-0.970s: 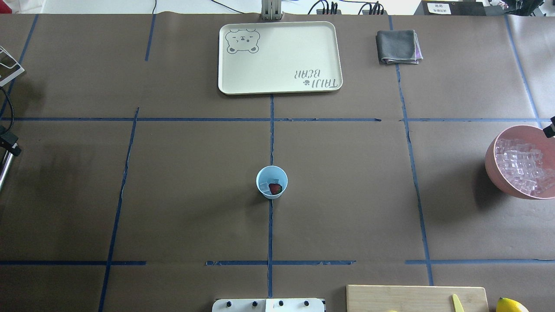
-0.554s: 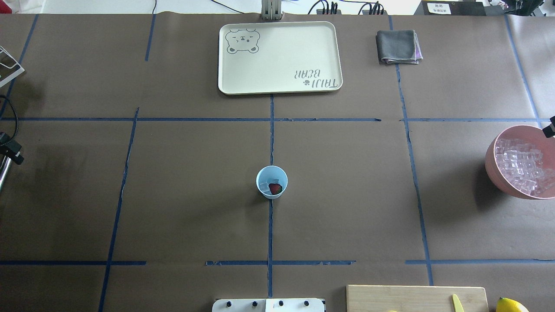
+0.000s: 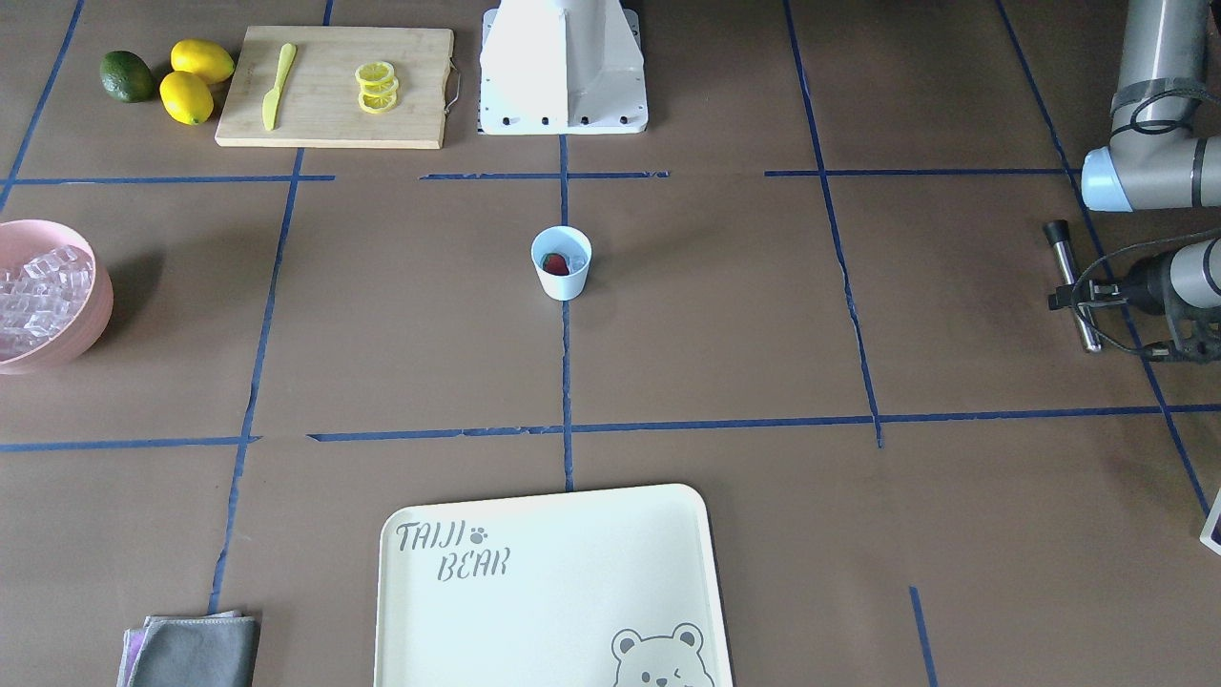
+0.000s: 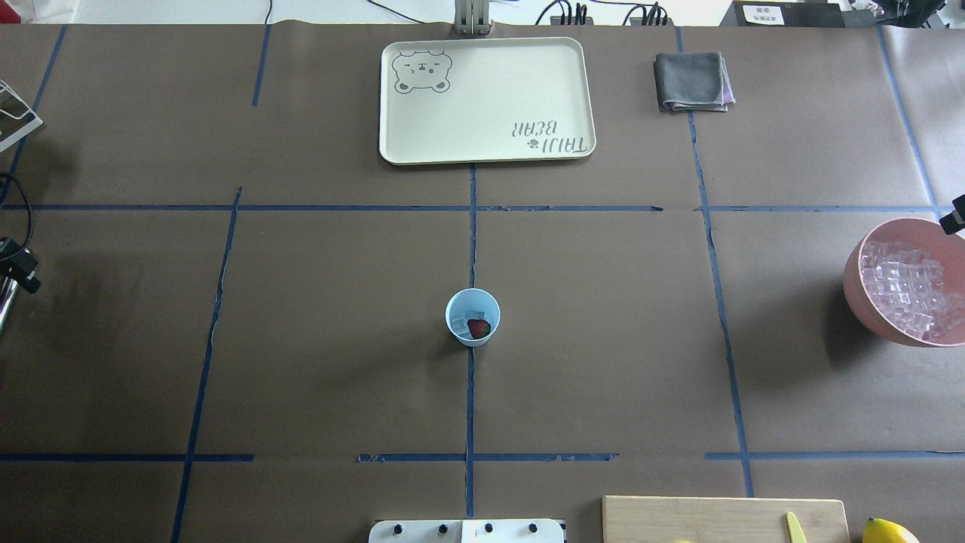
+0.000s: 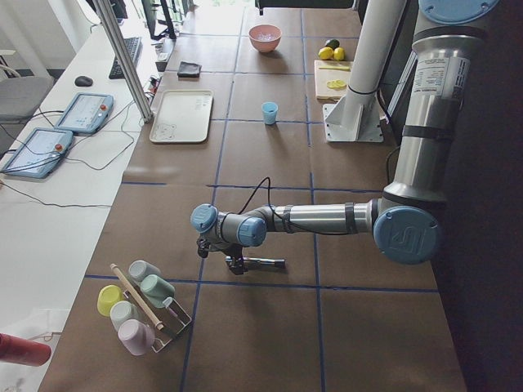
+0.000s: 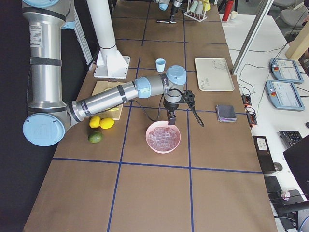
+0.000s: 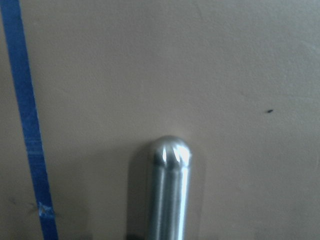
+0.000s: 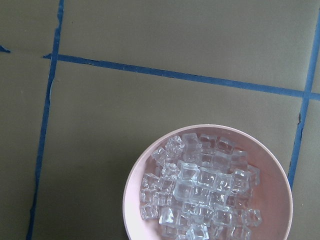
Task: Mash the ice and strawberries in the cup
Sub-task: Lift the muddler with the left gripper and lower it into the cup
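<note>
The light-blue cup [image 4: 473, 317] stands upright at the table's middle, also in the front view [image 3: 561, 262]. It holds a red strawberry [image 4: 478, 328] and a few pieces of ice [image 4: 458, 325]. More ice [image 8: 200, 195] fills the pink bowl [image 4: 856, 290] at the right edge. My left gripper [image 3: 1076, 298] is low over a steel rod [image 3: 1062, 250] that lies on the table far left of the cup. The rod's rounded end shows in the left wrist view [image 7: 169, 195]. I cannot tell whether the jaws are shut on it. My right gripper [image 6: 171, 120] hangs above the bowl's rim; its state is unclear.
A cream tray [image 4: 486, 98] and a folded grey cloth [image 4: 692, 81] lie at the far side. A cutting board [image 3: 334, 124] with lemon slices and a yellow knife, two lemons [image 3: 196, 81] and a green fruit sit beside the robot base [image 3: 563, 67]. A cup rack [image 5: 139, 302] stands by the left arm.
My left gripper has shifted a little toward the near side at the table's left edge. The bit of my right gripper at the right edge has moved slightly farther away. The cup has not moved.
</note>
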`<state>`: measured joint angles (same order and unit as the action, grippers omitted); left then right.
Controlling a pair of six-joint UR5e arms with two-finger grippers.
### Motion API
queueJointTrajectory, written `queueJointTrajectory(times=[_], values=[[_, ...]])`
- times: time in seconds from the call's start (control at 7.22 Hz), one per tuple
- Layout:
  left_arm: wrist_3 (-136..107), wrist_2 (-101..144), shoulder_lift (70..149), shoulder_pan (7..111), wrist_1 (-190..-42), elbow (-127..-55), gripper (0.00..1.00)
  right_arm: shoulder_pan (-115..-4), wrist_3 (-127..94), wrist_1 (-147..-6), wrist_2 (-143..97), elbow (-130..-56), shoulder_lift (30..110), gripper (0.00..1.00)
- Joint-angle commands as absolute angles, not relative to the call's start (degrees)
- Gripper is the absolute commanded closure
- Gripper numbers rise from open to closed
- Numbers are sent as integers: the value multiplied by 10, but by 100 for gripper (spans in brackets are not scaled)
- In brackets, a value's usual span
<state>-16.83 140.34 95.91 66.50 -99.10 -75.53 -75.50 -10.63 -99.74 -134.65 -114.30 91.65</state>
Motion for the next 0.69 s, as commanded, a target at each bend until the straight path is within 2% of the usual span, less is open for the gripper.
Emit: queueJointTrajectory(times=[0.0, 0.14, 0.28, 0.42, 0.55], values=[[-167, 1404, 960, 663, -991, -744, 12, -755, -106, -998, -1346, -1143, 915, 0], [-167, 1403, 960, 661, -991, -743, 18, -755, -106, -998, -1346, -1144, 915, 0], [-168, 1403, 961, 661, -991, -743, 32, -755, -106, -998, -1346, -1143, 915, 0], [-171, 1403, 963, 661, -987, -743, 69, -755, -106, -998, -1346, -1144, 915, 0], [-171, 1394, 965, 661, -987, -743, 98, -755, -106, -998, -1346, -1144, 915, 0]])
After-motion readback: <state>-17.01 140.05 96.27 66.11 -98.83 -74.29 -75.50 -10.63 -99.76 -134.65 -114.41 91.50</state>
